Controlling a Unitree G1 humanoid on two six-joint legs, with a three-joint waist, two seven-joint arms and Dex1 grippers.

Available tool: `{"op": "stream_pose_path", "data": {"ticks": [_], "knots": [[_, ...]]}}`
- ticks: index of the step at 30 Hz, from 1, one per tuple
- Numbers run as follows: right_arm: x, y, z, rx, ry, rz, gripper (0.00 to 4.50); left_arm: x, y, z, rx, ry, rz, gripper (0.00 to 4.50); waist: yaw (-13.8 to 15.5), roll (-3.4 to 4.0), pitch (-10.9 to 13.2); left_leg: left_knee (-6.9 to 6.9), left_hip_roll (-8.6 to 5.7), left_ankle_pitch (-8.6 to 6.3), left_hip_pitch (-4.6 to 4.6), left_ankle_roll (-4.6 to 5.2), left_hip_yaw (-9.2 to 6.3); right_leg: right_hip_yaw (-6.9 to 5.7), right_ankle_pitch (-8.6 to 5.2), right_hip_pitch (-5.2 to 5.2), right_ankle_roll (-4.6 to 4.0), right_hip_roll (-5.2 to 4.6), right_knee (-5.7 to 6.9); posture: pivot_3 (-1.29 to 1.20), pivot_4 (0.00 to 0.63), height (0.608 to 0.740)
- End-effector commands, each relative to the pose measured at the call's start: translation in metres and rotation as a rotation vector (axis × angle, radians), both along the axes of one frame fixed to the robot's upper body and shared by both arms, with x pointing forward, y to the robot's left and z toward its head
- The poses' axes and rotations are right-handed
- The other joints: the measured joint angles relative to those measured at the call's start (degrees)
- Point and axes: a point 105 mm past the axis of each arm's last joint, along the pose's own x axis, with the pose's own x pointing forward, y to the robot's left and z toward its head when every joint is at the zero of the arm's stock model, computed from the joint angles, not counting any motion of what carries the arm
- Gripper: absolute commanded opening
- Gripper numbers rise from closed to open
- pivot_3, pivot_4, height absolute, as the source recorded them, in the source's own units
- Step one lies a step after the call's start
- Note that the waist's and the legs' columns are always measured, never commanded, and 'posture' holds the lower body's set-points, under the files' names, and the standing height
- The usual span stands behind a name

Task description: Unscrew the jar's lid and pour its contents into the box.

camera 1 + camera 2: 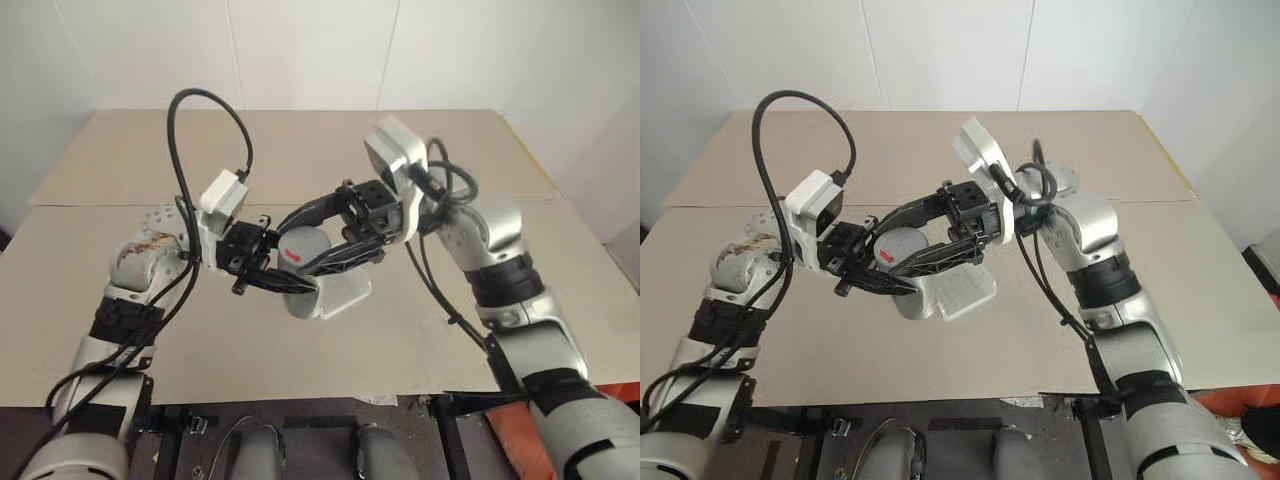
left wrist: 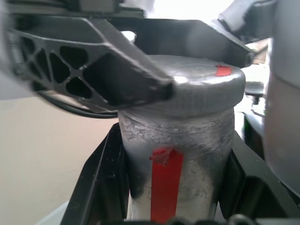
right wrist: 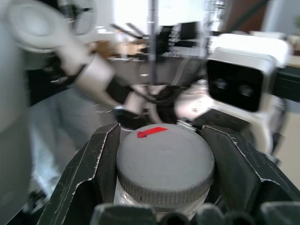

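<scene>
From my remote station: left gripper clenched on small silver-grey cylindrical jar with red label strip, held above tan table. Round flat grey screw lid with red mark sat on jar; right gripper clamped around lid's rim. Shallow translucent white plastic box lay on table just below jar.

Bare robot-testing room, cardboard-covered table, plain white walls, cluttered desks behind

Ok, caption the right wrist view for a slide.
Right gripper shut on the lid, jar below.
</scene>
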Motion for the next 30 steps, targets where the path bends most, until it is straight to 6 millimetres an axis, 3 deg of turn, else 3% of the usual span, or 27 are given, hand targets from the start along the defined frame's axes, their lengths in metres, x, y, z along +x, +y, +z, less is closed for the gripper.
{"op": "stream_pose_path", "data": {"ticks": [1, 3, 5, 9, 12, 17, 23, 30], "knots": [[-0.005, 0.010, -0.002, -0.001, -0.074, 0.111, 2.74, -0.007, -0.001, 0.020, -0.047, -0.032, -0.058, 1.98, -0.46, 0.01, 0.00, -0.01, 0.01, 0.00, 0.00, 0.00, -0.01, 0.00, 0.00, -0.01, 0.00, 0.00, 0.02, 0.00, 0.150, 0.740], [-0.002, 0.011, -0.003, 0.006, -0.088, 0.105, 2.74, -0.005, 0.001, 0.018, -0.042, -0.048, -0.044, 1.98, -0.50, 0.01, 0.01, 0.00, 0.00, 0.00, 0.00, 0.00, -0.01, -0.01, 0.00, -0.01, 0.00, -0.01, 0.01, 0.00, 0.150, 0.740], [0.001, 0.010, -0.003, 0.014, -0.099, 0.092, 3.45, -0.004, 0.004, 0.015, -0.042, -0.050, -0.026, 1.98, -0.47, 0.01, 0.02, 0.01, -0.01, 0.00, -0.01, 0.00, -0.01, -0.01, 0.00, -0.01, 0.00, -0.03, 0.01, 0.00, 0.150, 0.740], [0.012, -0.006, 0.004, 0.087, -0.128, -0.054, 4.40, 0.006, 0.019, 0.008, -0.061, -0.068, 0.099, 1.98, -0.34, 0.02, 0.03, 0.01, 0.00, 0.00, -0.03, 0.00, -0.01, -0.02, 0.00, -0.02, 0.00, -0.03, 0.01, 0.00, 0.150, 0.740], [0.012, -0.018, 0.011, 0.154, -0.176, -0.218, 4.40, 0.012, 0.029, 0.006, -0.091, -0.068, 0.198, 1.98, 0.15, 0.02, 0.03, 0.01, -0.02, 0.00, -0.04, 0.00, -0.02, -0.04, 0.00, -0.02, 0.00, -0.05, 0.01, 0.00, 0.150, 0.740], [-0.005, -0.026, 0.012, 0.210, -0.169, -0.459, 4.40, 0.015, 0.037, -0.007, -0.121, -0.058, 0.322, 1.98, 0.78, 0.02, 0.03, 0.02, 0.01, 0.00, -0.08, 0.00, -0.02, -0.04, 0.00, -0.08, 0.00, -0.06, 0.01, 0.00, 0.150, 0.740], [0.009, 0.005, 0.000, 0.091, -0.138, -0.750, 4.40, 0.016, 0.031, -0.018, -0.125, -0.053, 0.334, 1.98, 0.80, 0.02, 0.03, 0.03, -0.01, 0.01, 0.04, -0.01, 0.00, -0.02, 0.01, 0.00, -0.03, -0.05, 0.09, 0.00, 0.150, 0.740], [0.006, 0.024, 0.006, 0.127, -0.089, -0.760, 4.40, 0.019, 0.028, -0.013, -0.120, -0.075, 0.314, 1.98, 1.15, 0.02, 0.03, 0.02, -0.06, 0.00, -0.08, -0.01, -0.01, -0.02, 0.01, -0.04, -0.02, -0.08, -0.02, 0.00, 0.150, 0.740]]}}
